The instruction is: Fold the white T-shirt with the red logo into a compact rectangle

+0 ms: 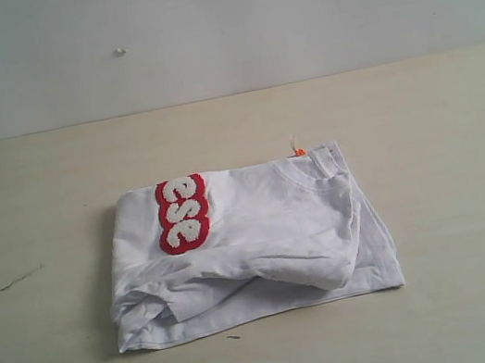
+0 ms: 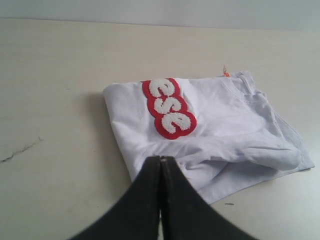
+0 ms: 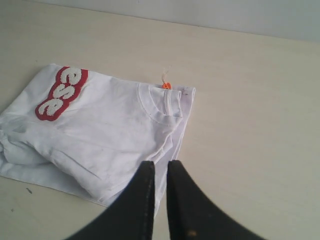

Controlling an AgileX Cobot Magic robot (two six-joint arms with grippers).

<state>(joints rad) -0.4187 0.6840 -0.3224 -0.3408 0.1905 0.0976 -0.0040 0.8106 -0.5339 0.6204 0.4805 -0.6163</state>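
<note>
the counter (image 1: 39,199) carries the white t-shirt (image 1: 269,224) in the centre of the exterior frame, folded into a squat, roughly rectangular bundle. we judge the folding nearly finished. the lower left edge looks puffy and the layers uneven, so a tidy-up may remain, though the wrinkles make that hard to read. the red logo (image 1: 182,214) shows only partly, at the bundle's upper left. the left end effector (image 2: 160,159) is clenched and empty. the right end effector (image 3: 160,164) is slightly parted, grasping nothing. the orange tag (image 1: 298,149) peeks out at the collar.
</note>
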